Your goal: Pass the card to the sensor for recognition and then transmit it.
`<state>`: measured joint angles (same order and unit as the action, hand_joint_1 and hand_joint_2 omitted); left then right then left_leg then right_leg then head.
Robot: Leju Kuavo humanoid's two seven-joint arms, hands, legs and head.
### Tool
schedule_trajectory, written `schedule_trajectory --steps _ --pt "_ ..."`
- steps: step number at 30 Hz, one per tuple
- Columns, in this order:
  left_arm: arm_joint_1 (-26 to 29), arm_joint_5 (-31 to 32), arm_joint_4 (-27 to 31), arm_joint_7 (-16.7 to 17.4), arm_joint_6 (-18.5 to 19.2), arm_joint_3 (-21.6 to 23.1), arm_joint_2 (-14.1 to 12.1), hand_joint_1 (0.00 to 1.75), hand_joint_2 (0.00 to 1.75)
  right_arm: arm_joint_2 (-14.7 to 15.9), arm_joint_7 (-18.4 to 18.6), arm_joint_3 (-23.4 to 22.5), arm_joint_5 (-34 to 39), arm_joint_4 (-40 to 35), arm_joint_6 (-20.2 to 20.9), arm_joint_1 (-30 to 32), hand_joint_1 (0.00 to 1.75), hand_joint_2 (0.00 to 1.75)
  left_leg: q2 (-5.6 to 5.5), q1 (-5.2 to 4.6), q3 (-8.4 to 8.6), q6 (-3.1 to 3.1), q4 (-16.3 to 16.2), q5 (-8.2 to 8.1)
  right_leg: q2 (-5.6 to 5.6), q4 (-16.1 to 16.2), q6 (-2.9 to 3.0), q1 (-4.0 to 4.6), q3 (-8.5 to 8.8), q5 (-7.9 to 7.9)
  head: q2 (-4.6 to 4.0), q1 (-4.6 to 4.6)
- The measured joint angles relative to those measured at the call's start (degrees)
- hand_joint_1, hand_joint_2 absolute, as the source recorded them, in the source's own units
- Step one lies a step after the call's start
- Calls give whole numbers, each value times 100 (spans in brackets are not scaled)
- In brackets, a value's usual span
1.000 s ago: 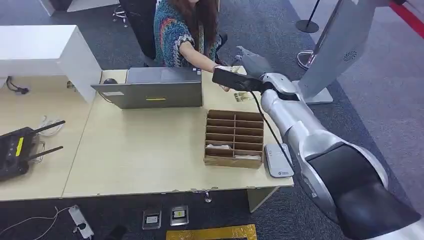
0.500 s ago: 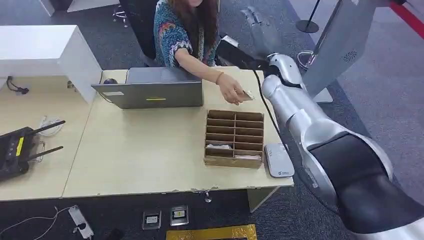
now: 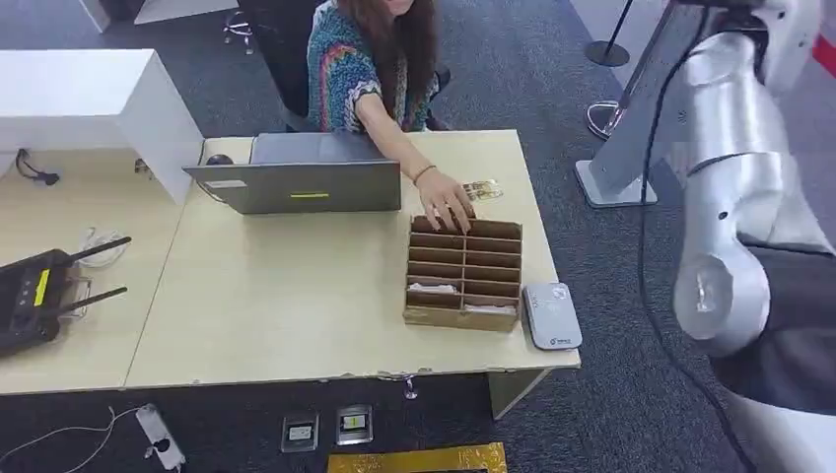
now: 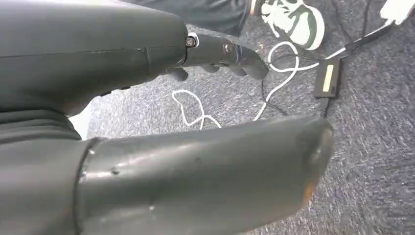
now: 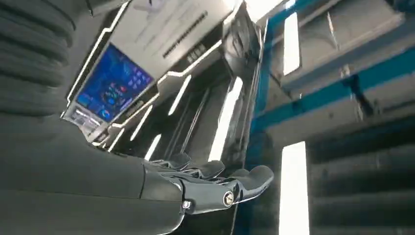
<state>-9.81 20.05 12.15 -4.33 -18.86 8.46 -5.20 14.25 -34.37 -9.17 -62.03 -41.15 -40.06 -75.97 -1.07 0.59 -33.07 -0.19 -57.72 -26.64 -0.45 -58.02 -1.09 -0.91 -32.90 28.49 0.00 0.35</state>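
I see my right hand (image 5: pixel 210 183) raised, fingers spread, holding nothing; my left hand (image 4: pixel 195 112) hangs empty and spread too. A person's hand (image 3: pixel 449 209) reaches the wooden organizer (image 3: pixel 463 272) on the desk (image 3: pixel 266 296).

On the table (image 3: pixel 296 305) the laptop (image 3: pixel 301 177) stands left of the divided box (image 3: pixel 463 271). The sensor (image 3: pixel 550 315) lies just right of the box. A person's hand (image 3: pixel 449 209) rests at the box's far edge, beside the card (image 3: pixel 481 188).
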Motion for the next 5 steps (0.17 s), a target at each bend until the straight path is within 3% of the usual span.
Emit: schedule_trajectory --steps 3,5 --pt "58 -127 -2 -72 -68 -7 -17 0 0 410 -364 -942 283 -326 0 245 0 175 -6 4 2 8 0 -6 -11 7 -1 4 16 1 0 0" --pt "113 -221 -7 -109 -120 -28 -39 0 0 676 -317 -1552 462 -466 -2 615 0 175 2 5 5 12 1 -11 -2 10 -3 4 22 0 0 -2"
